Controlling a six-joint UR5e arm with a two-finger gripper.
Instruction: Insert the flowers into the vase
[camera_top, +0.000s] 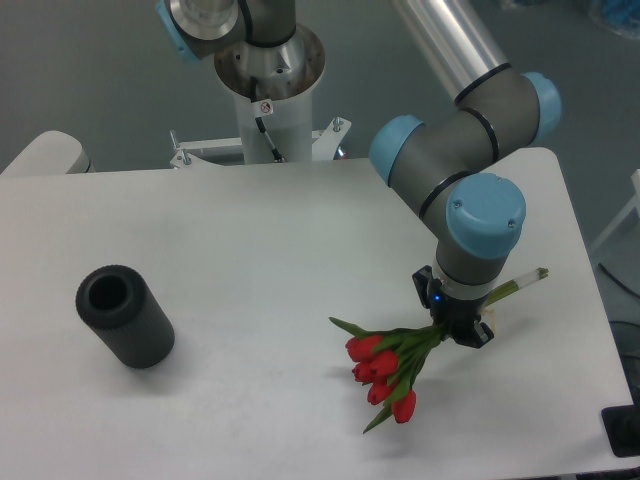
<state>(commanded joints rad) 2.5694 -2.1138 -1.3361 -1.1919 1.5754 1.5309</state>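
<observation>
- End effector (460, 328) pinching the flowers (385, 368) at the stems, well to the right of the vase (125, 315).
- Vase stands alone on the tabletop (270, 250).

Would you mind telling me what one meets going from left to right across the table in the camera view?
Black vase → red tulip blooms of the flowers → tool, closed on the bunch → pale stem ends sticking out toward the table's right edge.
</observation>
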